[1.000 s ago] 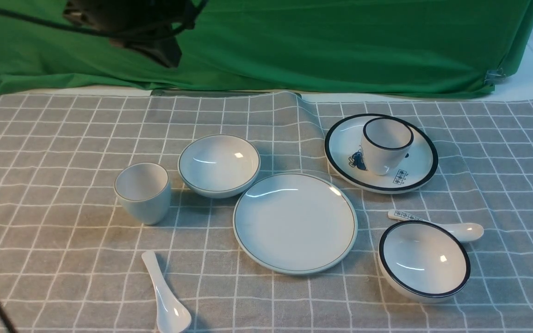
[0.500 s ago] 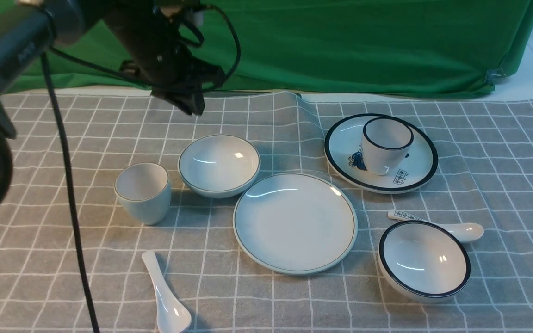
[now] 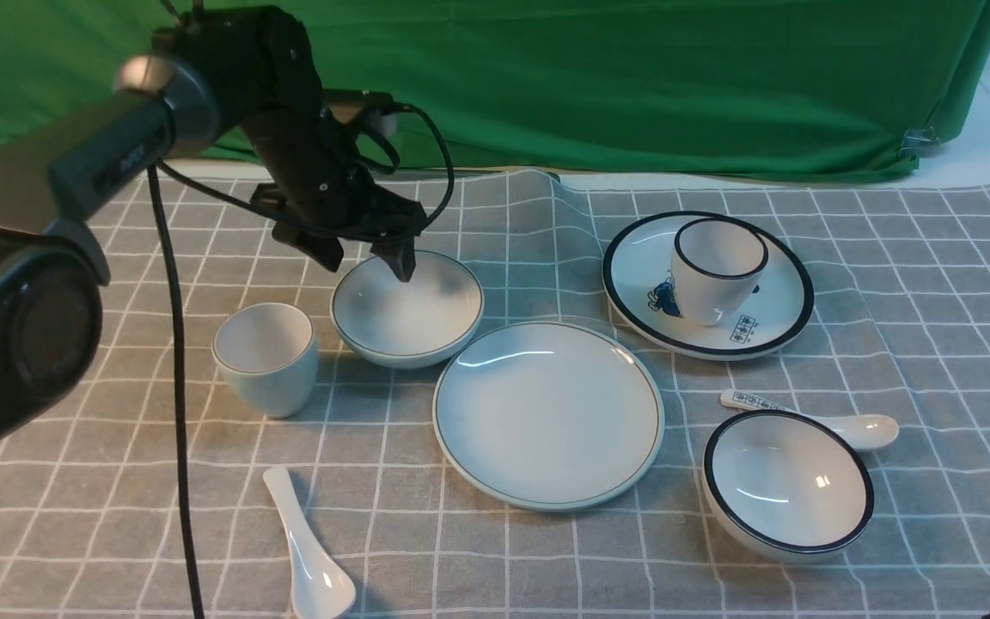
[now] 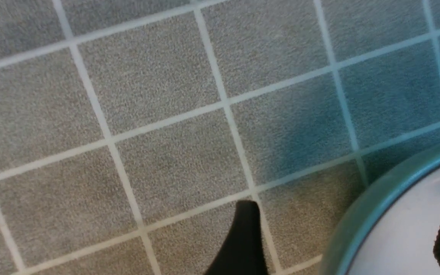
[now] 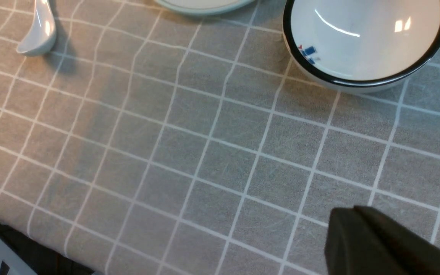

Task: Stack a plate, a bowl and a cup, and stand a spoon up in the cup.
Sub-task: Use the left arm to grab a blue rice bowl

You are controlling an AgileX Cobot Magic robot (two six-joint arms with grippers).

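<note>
The pale bowl (image 3: 409, 320) sits left of centre, with the pale cup (image 3: 265, 359) to its left and the pale plate (image 3: 546, 414) to its front right. The plain white spoon (image 3: 306, 550) lies near the front edge. My left gripper (image 3: 368, 262) stands open over the bowl's back-left rim, one finger outside it and the other above the inside. In the left wrist view the bowl (image 4: 395, 233) shows between the spread fingers (image 4: 243, 240) of the left gripper (image 4: 350, 214). My right gripper (image 5: 351, 215) is shut and empty, well above the cloth near the spoon (image 5: 38, 32).
A black-rimmed plate (image 3: 770, 331) carrying a black-rimmed cup (image 3: 718, 268) stands at the back right. A black-rimmed bowl (image 3: 787, 486) and a spoon with printed marks (image 3: 856, 425) lie at the front right. A grey checked cloth (image 3: 117, 481) covers the table; a green curtain hangs behind.
My left arm has swung in from the upper left and come down to the bowl's rim. Its jaws have gone from shut to wide open. The dishes have not moved.
</note>
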